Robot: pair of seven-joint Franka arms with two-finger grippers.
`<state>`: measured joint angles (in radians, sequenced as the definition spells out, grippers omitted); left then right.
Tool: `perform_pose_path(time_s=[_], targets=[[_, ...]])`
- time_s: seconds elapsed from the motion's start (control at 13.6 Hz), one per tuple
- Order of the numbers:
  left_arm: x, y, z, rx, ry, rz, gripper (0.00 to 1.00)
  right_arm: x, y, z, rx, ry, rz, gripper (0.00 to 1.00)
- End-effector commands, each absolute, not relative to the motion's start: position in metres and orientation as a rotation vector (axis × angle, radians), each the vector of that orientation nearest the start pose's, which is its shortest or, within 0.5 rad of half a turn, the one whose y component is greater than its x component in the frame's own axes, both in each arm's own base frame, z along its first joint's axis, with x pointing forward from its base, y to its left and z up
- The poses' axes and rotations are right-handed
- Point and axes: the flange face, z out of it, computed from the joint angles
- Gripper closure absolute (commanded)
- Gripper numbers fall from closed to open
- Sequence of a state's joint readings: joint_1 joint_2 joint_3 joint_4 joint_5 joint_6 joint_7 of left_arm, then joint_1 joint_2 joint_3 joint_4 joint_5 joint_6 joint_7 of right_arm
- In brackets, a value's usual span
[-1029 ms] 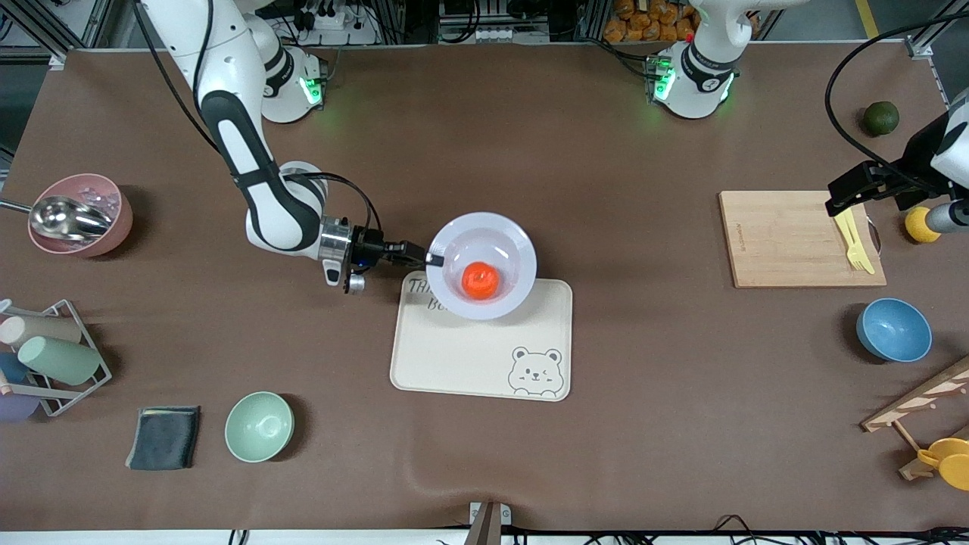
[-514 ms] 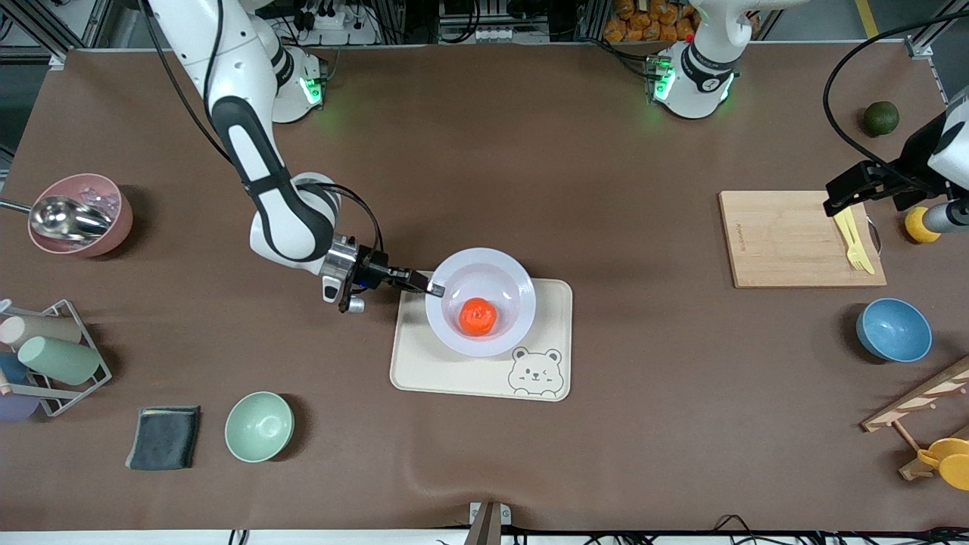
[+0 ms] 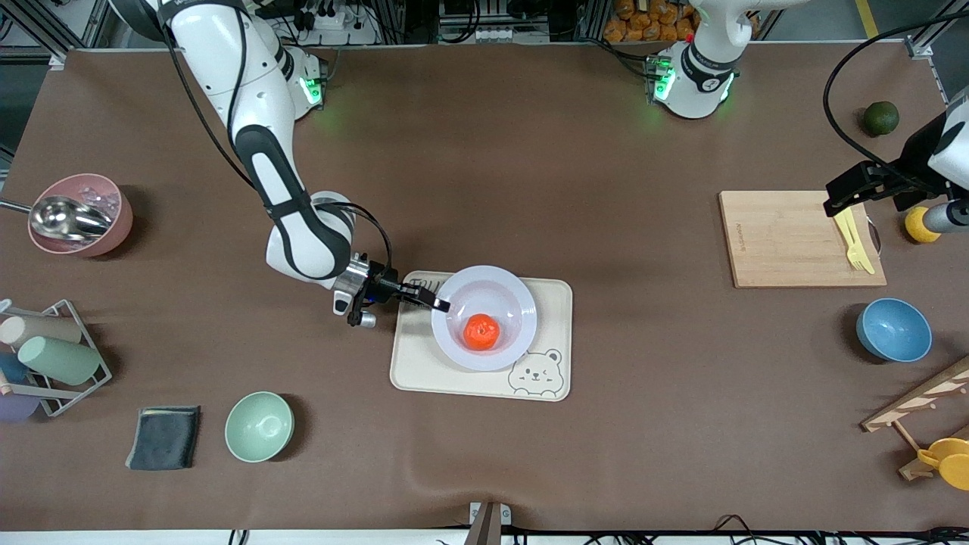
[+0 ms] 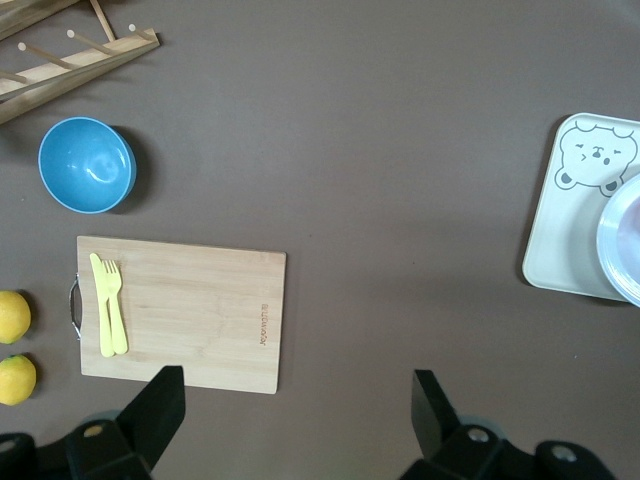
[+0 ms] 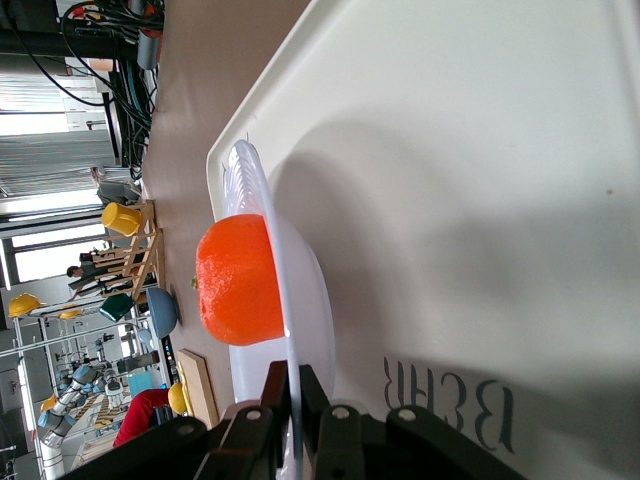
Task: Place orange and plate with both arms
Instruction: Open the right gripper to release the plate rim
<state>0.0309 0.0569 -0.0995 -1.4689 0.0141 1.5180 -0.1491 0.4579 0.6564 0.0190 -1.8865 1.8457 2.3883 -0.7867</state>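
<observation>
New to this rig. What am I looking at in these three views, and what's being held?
Two white Franka arms are bolted to one edge of a brown table. The front view looks down from across the table; each wrist view is from a camera on that arm.

The right gripper is shut on the rim of the plate, which carries the orange over the bear-print tray. The right wrist view shows its fingers pinching that rim.

The left gripper waits, open and holding nothing, over the cutting board with its yellow fork. Bowls, lemons and a cup rack lie around.
</observation>
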Motion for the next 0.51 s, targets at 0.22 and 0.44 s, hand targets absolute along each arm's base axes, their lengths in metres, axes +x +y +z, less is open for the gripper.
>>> perform_pose_path(time_s=[0.22,0.44], targets=[[0.569,-0.038,0.632,-3.152,-0.123,0.011,0.00,0.554,0.300,0.133,-2.053,0.389,-0.064,0.82],[0.568,-0.040,0.632,-3.149,-0.123,0.011,0.00,0.552,0.307,0.128,-2.057,0.380,-0.057,0.71]])
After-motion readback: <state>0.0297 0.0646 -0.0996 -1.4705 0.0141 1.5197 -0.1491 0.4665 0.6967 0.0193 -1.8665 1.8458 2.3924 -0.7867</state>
